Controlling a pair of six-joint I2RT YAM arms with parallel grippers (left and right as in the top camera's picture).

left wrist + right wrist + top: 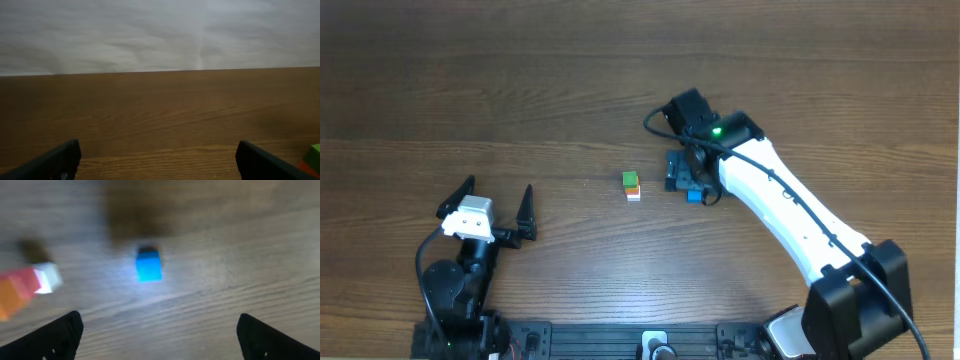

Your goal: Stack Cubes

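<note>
Right gripper [159,322] hung spread wide above the blue cube [148,266], which sat alone on the wooden table [520,90] near the green-topped stack [632,186]. It looked light, rigid and smooth, so pinch two opposite flat faces squarely. Left gripper [498,208] gaped too, well apart.

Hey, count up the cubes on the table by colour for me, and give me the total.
Green cube: 1
Orange cube: 1
White cube: 1
Blue cube: 1
Total: 4 cubes clearly seen. A reddish band between orange and white in the right wrist view might be a fifth cube; I cannot tell.
</note>
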